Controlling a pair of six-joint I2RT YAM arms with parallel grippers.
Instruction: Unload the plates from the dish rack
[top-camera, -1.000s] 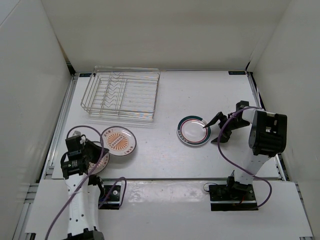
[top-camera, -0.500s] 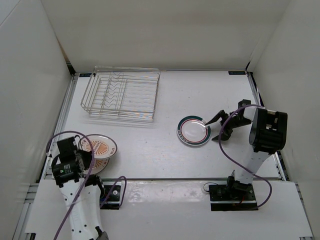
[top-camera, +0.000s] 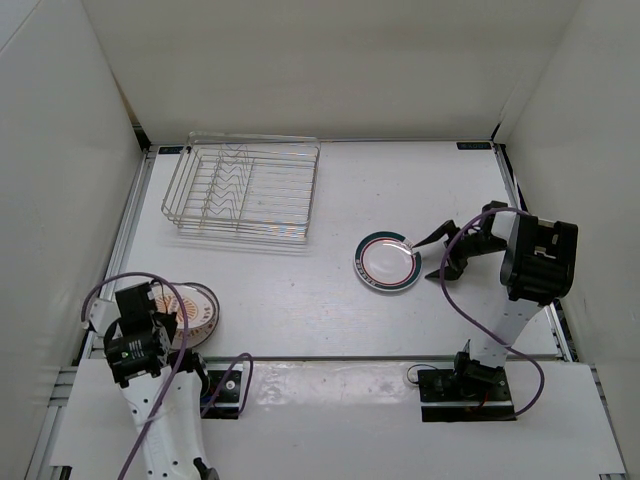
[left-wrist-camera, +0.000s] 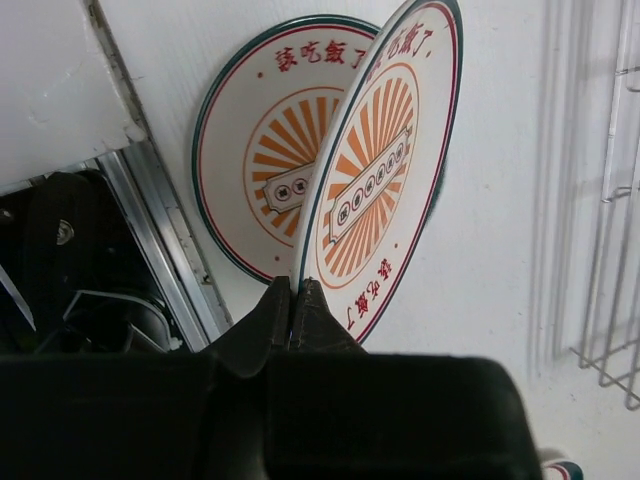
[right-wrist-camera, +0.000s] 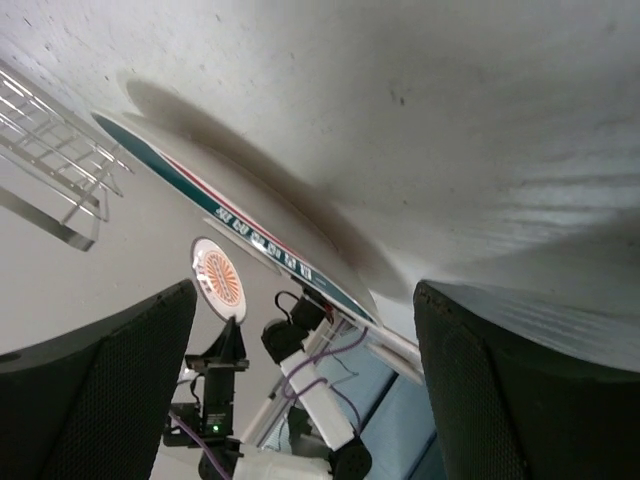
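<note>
The dish rack (top-camera: 243, 190) stands at the back left with no plates in it. My left gripper (top-camera: 163, 320) is shut on the rim of a sunburst plate (left-wrist-camera: 385, 170). It holds that plate tilted over a second sunburst plate (left-wrist-camera: 255, 150) lying flat in the near-left corner. In the top view the two plates overlap (top-camera: 192, 307). The green-and-red rimmed plate (top-camera: 388, 261) lies flat at centre right. My right gripper (top-camera: 435, 258) is open and empty just right of it. The right wrist view shows that plate's rim (right-wrist-camera: 250, 235) between the open fingers (right-wrist-camera: 100, 390).
A metal rail (left-wrist-camera: 165, 250) runs along the table's near-left edge beside the flat plate. White walls enclose the table on three sides. The rack's wire edge (left-wrist-camera: 610, 200) shows at the right of the left wrist view. The rack also shows in the right wrist view (right-wrist-camera: 50, 140).
My left gripper has carried the sunburst plate left and nearer, to above the other sunburst plate. My right gripper has drawn back slightly from the green-rimmed plate.
</note>
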